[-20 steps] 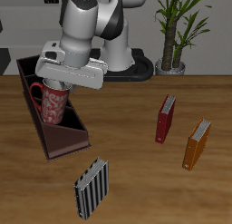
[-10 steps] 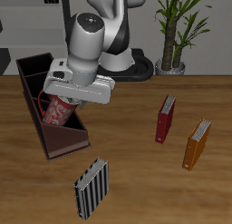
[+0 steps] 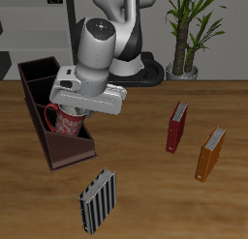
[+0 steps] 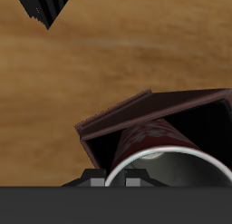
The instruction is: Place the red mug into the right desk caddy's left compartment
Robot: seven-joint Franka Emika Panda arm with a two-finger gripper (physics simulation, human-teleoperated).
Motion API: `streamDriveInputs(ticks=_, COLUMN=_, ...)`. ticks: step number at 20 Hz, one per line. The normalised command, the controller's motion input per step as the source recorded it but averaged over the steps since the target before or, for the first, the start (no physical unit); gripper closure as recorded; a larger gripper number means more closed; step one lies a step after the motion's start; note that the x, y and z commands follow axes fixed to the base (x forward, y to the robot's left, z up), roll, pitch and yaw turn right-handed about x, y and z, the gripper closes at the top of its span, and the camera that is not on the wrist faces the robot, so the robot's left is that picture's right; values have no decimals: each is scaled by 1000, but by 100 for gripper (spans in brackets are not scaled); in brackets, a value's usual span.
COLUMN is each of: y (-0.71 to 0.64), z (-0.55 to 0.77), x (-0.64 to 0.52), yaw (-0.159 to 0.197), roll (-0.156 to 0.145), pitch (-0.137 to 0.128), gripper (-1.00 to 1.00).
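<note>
Nearest the table's front edge, a striped grey book (image 3: 98, 200) stands upright on the wooden table (image 3: 145, 175), apart from everything else; its corner also shows in the wrist view (image 4: 47, 8). Just behind it, the desk caddy (image 3: 70, 151) runs back diagonally, low-walled end toward the front. The red mug (image 3: 68, 120) sits upright at that end, over or in the left compartment (image 3: 73, 146); whether its base touches the floor cannot be told. In the wrist view the mug's pale rim (image 4: 168, 166) lies within the caddy's dark walls (image 4: 136, 114). The gripper (image 3: 79, 105) hangs right above the mug, fingers closed on its rim. Farther across the table stand an orange book (image 3: 209, 153) and a slim red book (image 3: 176, 126), well apart from the caddy. A potted plant (image 3: 189, 30) stands at the back.
</note>
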Motion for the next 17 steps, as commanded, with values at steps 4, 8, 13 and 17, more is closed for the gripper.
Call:
streamDriveInputs(ticks=4, y=61, z=83, x=7, yaw=0, roll=2, pitch=12, gripper=-100)
streamDriveInputs(ticks=8, y=-15, z=168, x=-46, yaw=-15, roll=-11, pitch=-9, gripper=-100)
streamDriveInputs(ticks=13, y=8, z=259, x=-158, yaw=-4, roll=0, pitch=-24, gripper=-100)
streamDriveInputs(ticks=17, y=129, z=231, x=-252, yaw=-24, roll=34, pitch=-28, gripper=-100)
